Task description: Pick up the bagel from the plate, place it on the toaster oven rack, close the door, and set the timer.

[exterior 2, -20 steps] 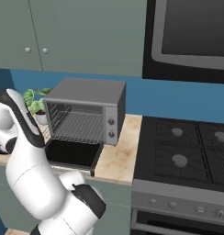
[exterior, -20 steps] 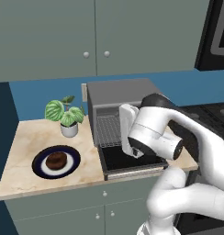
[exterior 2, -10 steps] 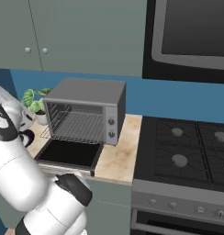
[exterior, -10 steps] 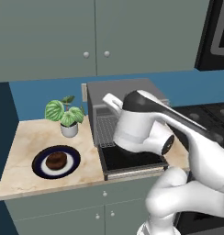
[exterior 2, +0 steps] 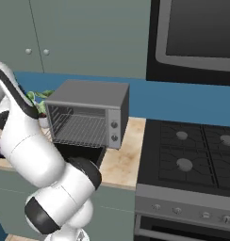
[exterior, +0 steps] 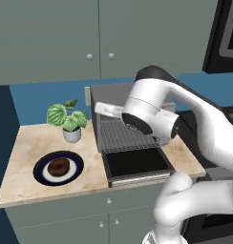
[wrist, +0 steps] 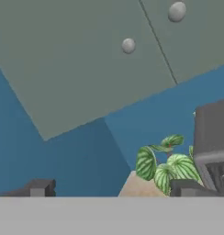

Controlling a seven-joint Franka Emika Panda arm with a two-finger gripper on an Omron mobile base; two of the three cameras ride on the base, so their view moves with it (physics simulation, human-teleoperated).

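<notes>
Here, on the left of the beige stone counter (exterior: 23, 176), the plate (exterior: 39, 167) lies near the front edge, navy rim around a white ring, and the bagel (exterior: 58, 166) sits on its middle, a small dark brown ring. Just behind the plate, toward the blue wall, stands a potted plant (exterior: 68, 119) with striped green leaves in a white pot.

To the right of the plant is the toaster oven (exterior 2: 88, 96), a grey box with two knobs on its right-hand panel. The door (exterior: 136, 163) is dropped flat toward the front of the counter, dark glass facing up. The toaster oven rack (exterior 2: 84, 130) spans the dark cavity, bare.

The white arm curves up over the open door, its wrist in front of the oven's upper left corner. In the hand view the gripper (wrist: 114, 189) looks toward the plant, the blue wall and the grey cupboard doors, its two dark fingertips (wrist: 39, 187) standing wide apart with nothing between them.

Farther right, a black gas hob (exterior 2: 192, 155) adjoins the counter, with a dark microwave (exterior 2: 197, 33) mounted above it.
</notes>
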